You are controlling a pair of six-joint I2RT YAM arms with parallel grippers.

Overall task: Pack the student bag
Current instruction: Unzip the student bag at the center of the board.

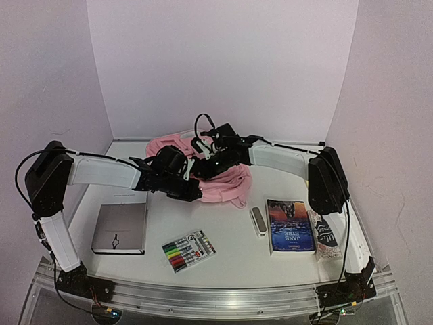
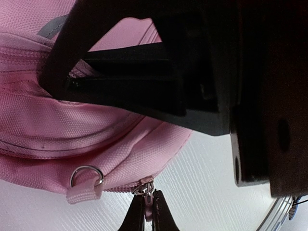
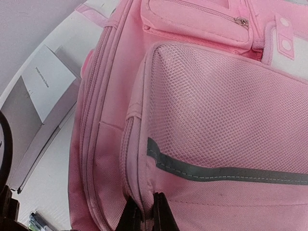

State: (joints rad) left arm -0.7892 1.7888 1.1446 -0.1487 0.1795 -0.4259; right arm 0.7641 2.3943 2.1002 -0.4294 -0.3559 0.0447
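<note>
The student bag point(image 1: 233, 181) is a soft pink backpack lying at the back middle of the table, partly hidden under both arms. My left gripper point(image 1: 195, 192) is at its near edge. In the left wrist view the left gripper point(image 2: 148, 203) is shut on the bag's metal zipper pull point(image 2: 146, 189), beside a small metal ring point(image 2: 86, 174). My right gripper point(image 1: 203, 166) reaches over the bag from the right. In the right wrist view the right gripper point(image 3: 147, 204) is shut on a pink fabric seam below the mesh pocket point(image 3: 226, 106) of the student bag point(image 3: 103, 144).
A grey notebook point(image 1: 120, 229) lies front left, and a pack of coloured markers point(image 1: 189, 250) front middle. To the right are a small white case point(image 1: 258, 221), a blue "Jane Eyre" book point(image 1: 291, 225) and a patterned pouch point(image 1: 326, 237). The right arm's black wrist point(image 2: 202, 72) hangs close above the left gripper.
</note>
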